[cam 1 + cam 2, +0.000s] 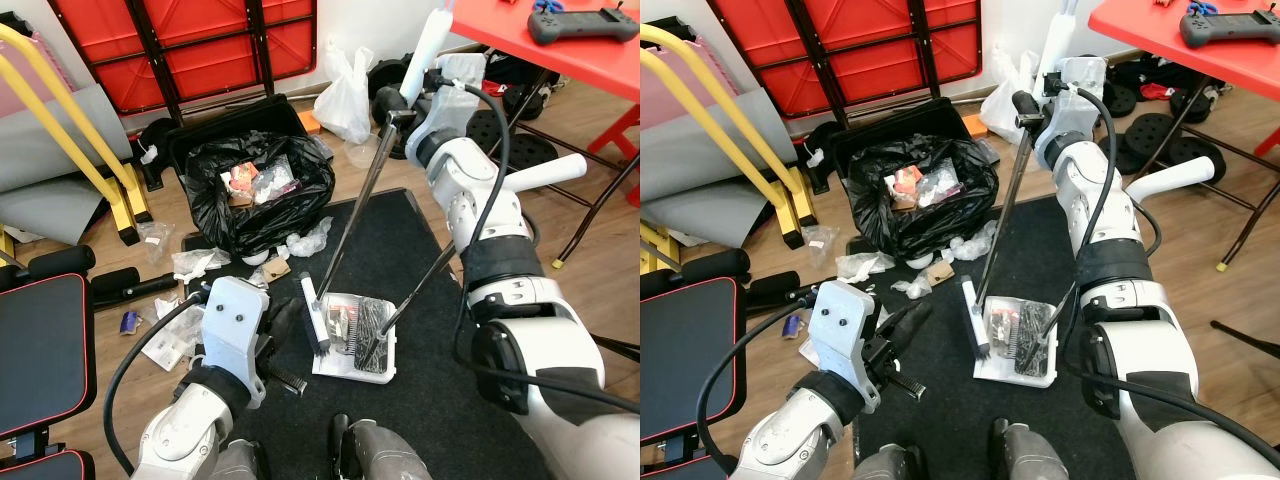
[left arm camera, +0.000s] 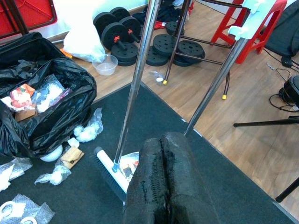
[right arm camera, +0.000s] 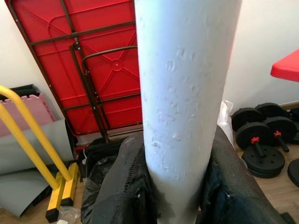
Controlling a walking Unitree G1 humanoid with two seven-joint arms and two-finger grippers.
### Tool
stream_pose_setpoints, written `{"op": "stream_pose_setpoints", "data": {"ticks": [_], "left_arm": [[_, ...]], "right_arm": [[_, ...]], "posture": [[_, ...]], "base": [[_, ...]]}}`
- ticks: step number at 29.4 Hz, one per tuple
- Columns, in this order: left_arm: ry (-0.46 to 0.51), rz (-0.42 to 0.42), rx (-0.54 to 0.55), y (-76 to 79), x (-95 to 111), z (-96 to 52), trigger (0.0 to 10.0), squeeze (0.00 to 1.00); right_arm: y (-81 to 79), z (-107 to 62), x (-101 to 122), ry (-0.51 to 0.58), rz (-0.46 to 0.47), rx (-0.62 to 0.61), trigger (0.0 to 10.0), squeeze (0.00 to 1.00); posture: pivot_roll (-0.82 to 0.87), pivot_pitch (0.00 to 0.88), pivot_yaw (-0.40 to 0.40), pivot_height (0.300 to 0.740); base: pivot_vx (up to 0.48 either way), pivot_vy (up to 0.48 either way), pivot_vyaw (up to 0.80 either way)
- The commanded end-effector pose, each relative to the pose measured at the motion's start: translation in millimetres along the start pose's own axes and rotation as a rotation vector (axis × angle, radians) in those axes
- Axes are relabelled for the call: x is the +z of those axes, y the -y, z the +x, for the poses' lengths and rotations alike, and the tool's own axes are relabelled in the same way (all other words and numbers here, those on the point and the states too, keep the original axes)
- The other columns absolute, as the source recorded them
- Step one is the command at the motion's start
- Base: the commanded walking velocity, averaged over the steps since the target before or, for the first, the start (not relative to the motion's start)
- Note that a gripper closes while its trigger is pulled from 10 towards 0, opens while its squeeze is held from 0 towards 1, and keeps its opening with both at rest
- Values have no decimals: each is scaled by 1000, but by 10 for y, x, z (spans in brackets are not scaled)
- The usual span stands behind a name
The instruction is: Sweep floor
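My right gripper is shut on the white grip of the broom handle, high above the black mat. The metal shaft slants down to the white broom head, which rests at the left edge of the white dustpan. Dark debris lies in the dustpan, and its long handle leans up to the right. My left gripper hovers high above the mat, just left of the broom head, its fingers shut with nothing between them. Scraps of plastic wrap lie on the floor by the trash bag.
An open bin lined with a black bag full of rubbish stands behind the mat. Yellow frame and black bench on the left. Red table, its legs, weight plates and a white plastic bag on the right.
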State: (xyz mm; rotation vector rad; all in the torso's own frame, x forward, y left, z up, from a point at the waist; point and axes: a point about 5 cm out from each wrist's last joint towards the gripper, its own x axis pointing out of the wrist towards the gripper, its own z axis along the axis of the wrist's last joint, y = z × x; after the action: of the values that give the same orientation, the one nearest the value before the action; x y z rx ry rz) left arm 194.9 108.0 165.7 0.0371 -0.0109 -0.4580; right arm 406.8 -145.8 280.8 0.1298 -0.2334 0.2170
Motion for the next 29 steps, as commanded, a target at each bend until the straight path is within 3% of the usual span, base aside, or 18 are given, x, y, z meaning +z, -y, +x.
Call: {"op": "stream_pose_setpoints", "data": {"ticks": [1, 11, 17, 22, 29], "left_arm": [[-17, -57, 70, -100, -144, 68, 10000, 0], [1, -90, 112, -191, -153, 94, 10000, 0], [12, -82, 127, -277, -173, 170, 10000, 0], [12, -81, 127, -281, -177, 169, 10000, 0], [11, -48, 183, -389, -179, 139, 10000, 0]], "right_arm": [[-712, -409, 19, 34, -173, 731, 10000, 0], [-764, -553, -39, 27, -222, 810, 10000, 0], [-643, -528, -178, -11, -224, 677, 10000, 0], [-619, -544, -222, -26, -227, 672, 10000, 0], [-605, -715, -433, -114, -210, 760, 10000, 0]], "posture": [[-45, 115, -81, 740], [-67, 85, -72, 740], [-66, 46, -59, 740], [-63, 45, -60, 740], [-54, 43, -52, 740]], "base": [[0, 0, 794], [0, 0, 794], [0, 0, 398], [0, 0, 318], [0, 0, 794]]}}
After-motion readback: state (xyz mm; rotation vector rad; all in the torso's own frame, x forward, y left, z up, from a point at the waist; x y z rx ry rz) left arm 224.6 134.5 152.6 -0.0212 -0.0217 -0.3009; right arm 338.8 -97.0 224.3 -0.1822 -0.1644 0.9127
